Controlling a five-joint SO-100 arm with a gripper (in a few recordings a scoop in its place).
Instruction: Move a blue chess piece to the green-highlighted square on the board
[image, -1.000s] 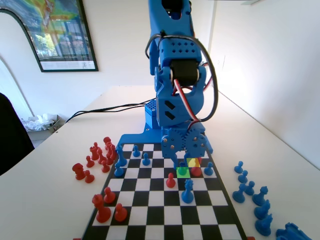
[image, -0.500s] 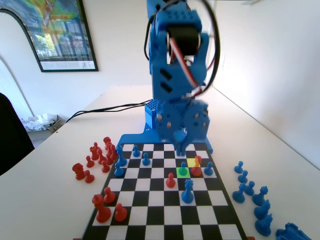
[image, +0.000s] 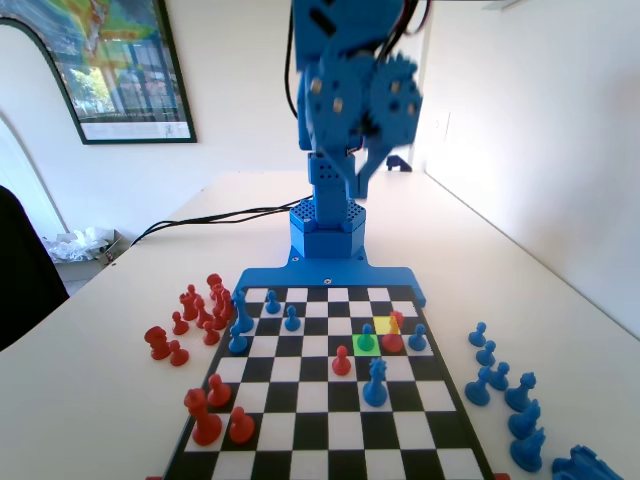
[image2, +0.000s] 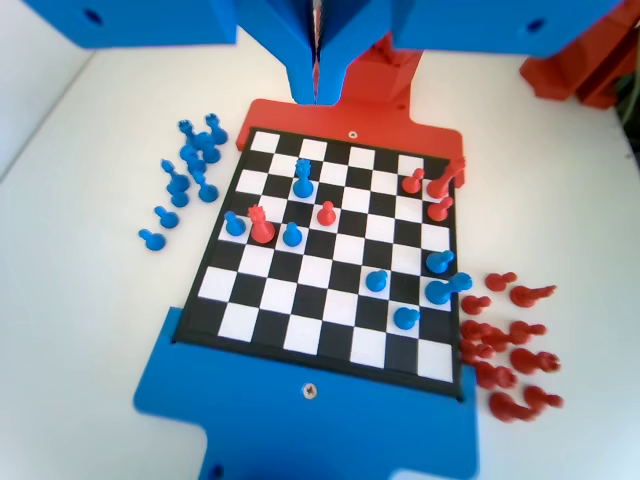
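A small blue pawn (image: 366, 338) stands upright on the green-highlighted square (image: 366, 345) of the board (image: 330, 430). In the wrist view the same pawn (image2: 291, 234) stands free, just right of a red piece (image2: 261, 225). My gripper (image: 360, 172) hangs high above the board's far end, well clear of all pieces. In the wrist view its jaws (image2: 317, 60) are pressed together, so it is shut with nothing held.
A red piece (image: 392, 335) stands in front of the yellow square, beside the pawn. A red pawn (image: 341, 360) and a taller blue crowned piece (image: 375, 383) stand nearby. Captured blue pieces (image: 500, 385) lie off the board's right side and red ones (image: 190, 315) off its left.
The gripper has risen from board level at the green square to high above the board. The blue pawn has stayed on the green square.
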